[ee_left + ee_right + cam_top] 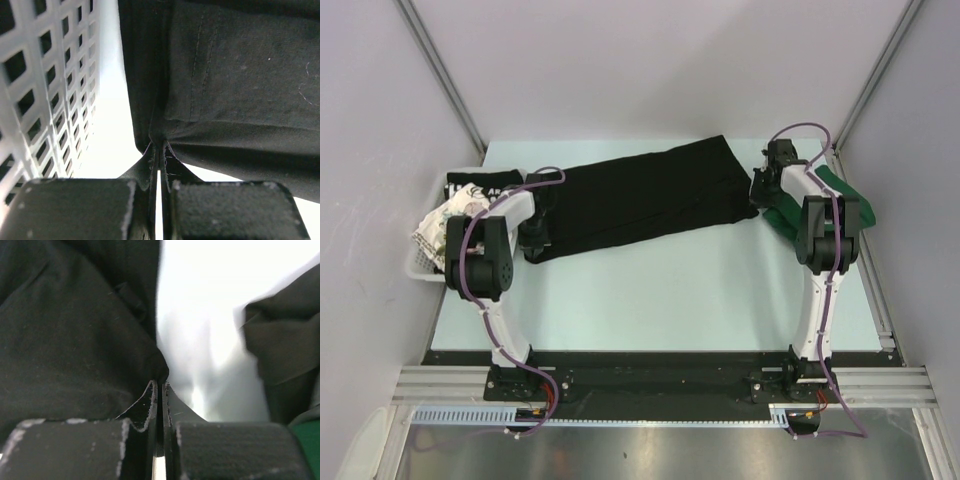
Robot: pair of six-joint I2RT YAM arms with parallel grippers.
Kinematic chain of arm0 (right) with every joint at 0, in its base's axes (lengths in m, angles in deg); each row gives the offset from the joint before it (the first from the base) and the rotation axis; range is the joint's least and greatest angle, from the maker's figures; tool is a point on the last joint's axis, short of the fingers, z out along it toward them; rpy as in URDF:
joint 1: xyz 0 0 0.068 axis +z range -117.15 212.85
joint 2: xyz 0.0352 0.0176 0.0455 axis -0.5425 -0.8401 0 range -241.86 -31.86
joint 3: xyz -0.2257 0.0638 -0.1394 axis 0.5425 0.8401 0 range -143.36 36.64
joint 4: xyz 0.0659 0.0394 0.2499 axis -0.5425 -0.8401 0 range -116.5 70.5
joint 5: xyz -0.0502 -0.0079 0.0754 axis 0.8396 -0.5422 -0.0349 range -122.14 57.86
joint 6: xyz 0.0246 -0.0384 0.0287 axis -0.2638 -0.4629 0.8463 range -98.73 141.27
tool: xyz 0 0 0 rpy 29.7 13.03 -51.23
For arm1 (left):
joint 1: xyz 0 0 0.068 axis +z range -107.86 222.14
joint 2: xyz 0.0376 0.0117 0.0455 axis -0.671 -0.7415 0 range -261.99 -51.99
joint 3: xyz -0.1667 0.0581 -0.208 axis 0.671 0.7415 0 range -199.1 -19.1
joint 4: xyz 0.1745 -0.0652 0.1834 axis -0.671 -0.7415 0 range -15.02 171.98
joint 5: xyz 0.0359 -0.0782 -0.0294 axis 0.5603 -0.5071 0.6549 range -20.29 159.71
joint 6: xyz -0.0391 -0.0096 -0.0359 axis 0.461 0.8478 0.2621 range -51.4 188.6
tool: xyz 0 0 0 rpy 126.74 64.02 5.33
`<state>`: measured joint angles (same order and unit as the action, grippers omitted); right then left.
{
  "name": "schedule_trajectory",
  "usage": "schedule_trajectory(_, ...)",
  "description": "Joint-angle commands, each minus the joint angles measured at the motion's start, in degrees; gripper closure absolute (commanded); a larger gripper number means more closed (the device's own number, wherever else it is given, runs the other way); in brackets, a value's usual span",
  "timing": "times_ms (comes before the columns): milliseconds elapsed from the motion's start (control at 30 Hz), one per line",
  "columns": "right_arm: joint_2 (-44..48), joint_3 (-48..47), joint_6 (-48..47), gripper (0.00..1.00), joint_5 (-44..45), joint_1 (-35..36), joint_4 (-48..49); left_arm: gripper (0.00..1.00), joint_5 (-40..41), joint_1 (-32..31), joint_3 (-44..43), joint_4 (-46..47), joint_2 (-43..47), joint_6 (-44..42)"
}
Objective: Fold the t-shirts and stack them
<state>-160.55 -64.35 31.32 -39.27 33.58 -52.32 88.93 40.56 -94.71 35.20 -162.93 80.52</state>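
1. While boxed in by pale grey walls (620, 60) on three sides, shows as a pale mint table (650, 300), bare across the lower middle of the top view.
2. Spread flat across the upper middle: large black t-shirt (640, 200), slanting from centre left up toward the upper right.
3. Left gripper (159, 150): shut tight, pinching the shirt's left edge just beside a white slatted basket (45, 90).
4. Right gripper (160, 386): closed to a sliver, seemingly nipping the shirt's right corner; blurred there, so hard to be sure.
5. At the right edge: dark green t-shirt (842, 195), partly hidden behind the right arm.
6. Inside the basket, upper left: black lettered t-shirt (480, 185) and white floral t-shirt (435, 230), both bunched; lettering cut off and unreadable.
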Motion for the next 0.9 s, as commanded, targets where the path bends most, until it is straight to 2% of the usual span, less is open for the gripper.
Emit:
schedule_trajectory(0,3.0,2.8,0.9,1.00,-0.8,1.7,-6.5,1.00,4.2,4.9,1.0,-1.1,5.3,0.7)
schedule_trajectory(133,5.1,4.7,0.9,1.00,0.0,1.7,-8.2,1.00,4.1,6.1,1.3,-1.1,6.1,0.6)
schedule_trajectory(467,11.3,8.7,-1.5,1.00,8.8,-0.2,-13.2,1.00,5.7,6.5,0.8,-2.0,5.7,0.7)
schedule_trajectory(600,13.6,11.8,-1.9,1.00,9.2,-1.9,-12.4,1.00,6.1,7.0,0.6,-2.1,5.8,0.7)
schedule_trajectory(867,13.3,10.4,-2.1,1.00,9.8,-2.5,-12.9,1.00,5.8,8.3,1.6,-1.7,7.8,0.6)
